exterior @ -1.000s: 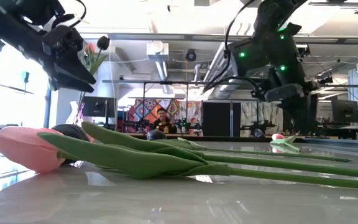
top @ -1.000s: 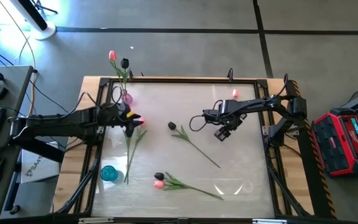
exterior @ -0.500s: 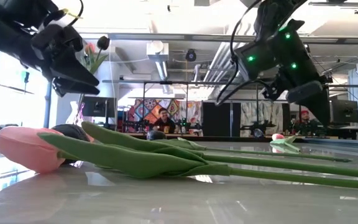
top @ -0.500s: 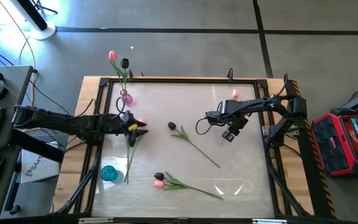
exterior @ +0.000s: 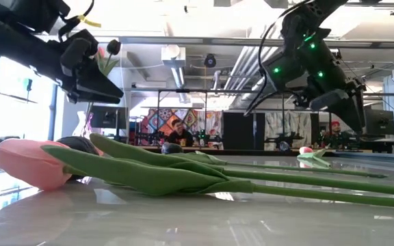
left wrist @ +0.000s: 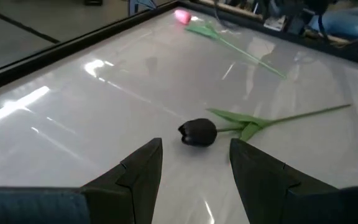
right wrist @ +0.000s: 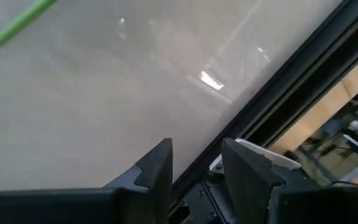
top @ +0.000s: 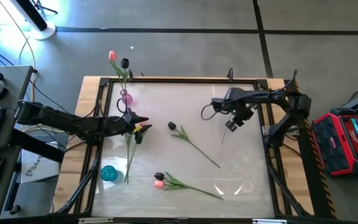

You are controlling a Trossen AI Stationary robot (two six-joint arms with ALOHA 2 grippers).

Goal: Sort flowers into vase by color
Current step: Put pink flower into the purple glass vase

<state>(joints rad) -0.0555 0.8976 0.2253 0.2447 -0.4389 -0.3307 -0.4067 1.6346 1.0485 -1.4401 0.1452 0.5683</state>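
My left gripper [top: 142, 124] [left wrist: 194, 146] hovers open above the table's left half, pointing at a dark tulip head [left wrist: 197, 132] [top: 173, 126] just beyond its fingertips; that tulip lies flat, its stem [top: 201, 151] running toward the near right. My right gripper [top: 231, 126] [right wrist: 196, 152] stands open over bare table at the right, nothing between its fingers. A pink vase [top: 127, 98] at the far left holds a pink and a dark tulip. Another tulip's stem [top: 128, 158] lies below my left gripper. A pink and a dark tulip [top: 159, 180] lie near the front.
A blue vase [top: 109, 173] stands at the near left. One pink tulip [top: 235, 93] [left wrist: 182, 15] lies at the far right by the black frame [top: 185, 79] around the table. People and machines show in the room beyond. Bare table lies at the near right.
My left gripper has moved toward the table's right edge and down, nearing the dark tulip head, and has tipped further downward. My right gripper has moved toward the table's right and far edges and risen a little. No flower has moved.
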